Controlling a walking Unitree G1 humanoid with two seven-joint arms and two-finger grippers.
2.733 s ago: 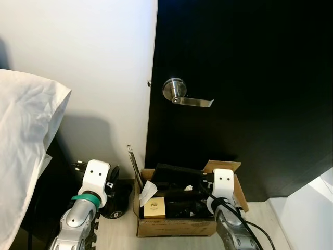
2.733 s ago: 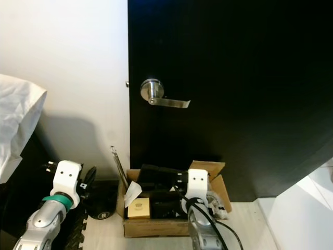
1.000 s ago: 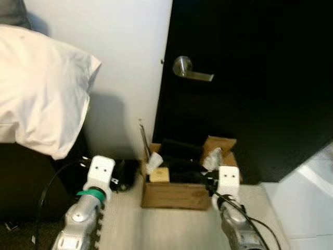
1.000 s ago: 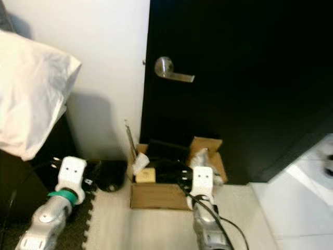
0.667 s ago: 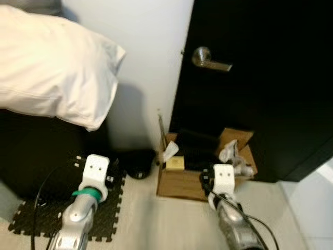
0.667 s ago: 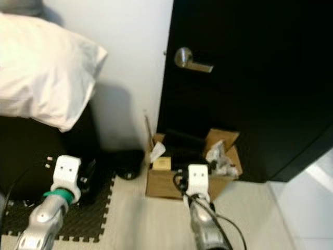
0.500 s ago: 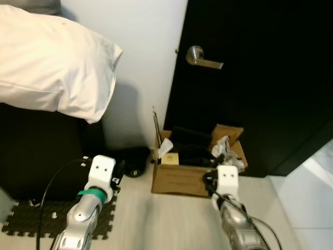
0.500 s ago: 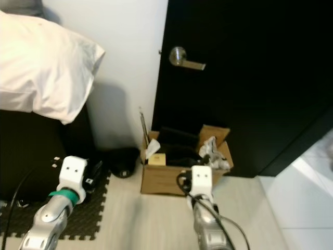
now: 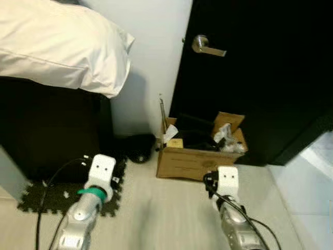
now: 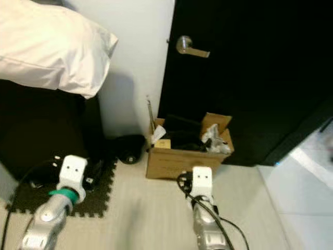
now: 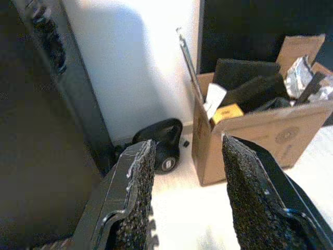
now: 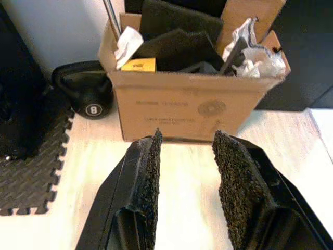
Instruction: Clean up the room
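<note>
Brown cardboard box [image 9: 200, 159] sits on the floor against the black door [image 9: 260, 78], full of dark pads and crumpled paper. A black kettlebell [image 12: 86, 94] rests just beside the box. It looks heavy and hard; grab its handle. Left gripper [image 11: 184, 195] and right gripper [image 12: 184, 182] hang spread apart, holding nothing.

You have two silver arms, each ending in a white block with two small dark dots. Your left arm [image 9: 86, 208] wears a green band at the wrist. A black cable curls along your right arm [image 9: 231, 221]. Your fingers [image 12: 143, 182] are long, black and rough.
</note>
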